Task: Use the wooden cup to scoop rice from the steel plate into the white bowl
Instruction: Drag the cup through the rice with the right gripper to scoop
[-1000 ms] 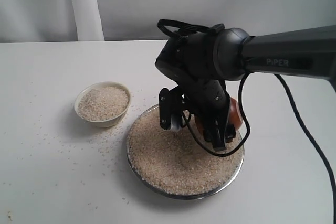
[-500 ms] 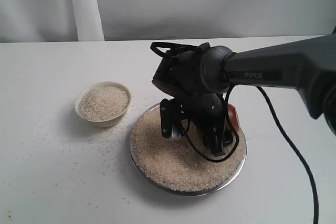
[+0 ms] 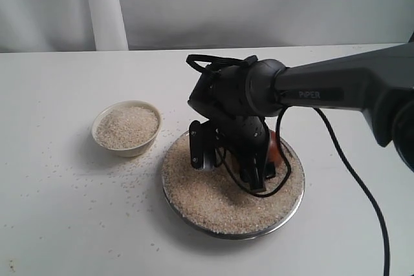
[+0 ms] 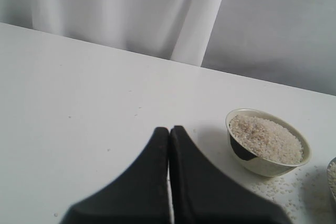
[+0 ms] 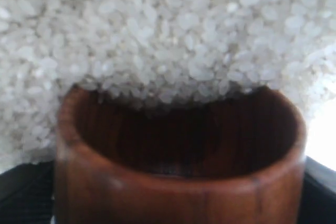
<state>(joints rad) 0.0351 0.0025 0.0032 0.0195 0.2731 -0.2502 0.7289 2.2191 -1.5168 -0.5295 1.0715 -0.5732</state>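
Swung lower toward nine o'clock, right gripper (image 3: 230, 163) clasps wooden cup (image 5: 178, 182), mouth scooping rice (image 3: 220, 201) on steel plate (image 3: 286, 222); next, tip upright and carry to white bowl (image 3: 126, 127) at ten o'clock

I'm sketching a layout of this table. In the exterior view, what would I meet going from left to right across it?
white bowl → steel plate heaped with rice → black cable trailing over the table
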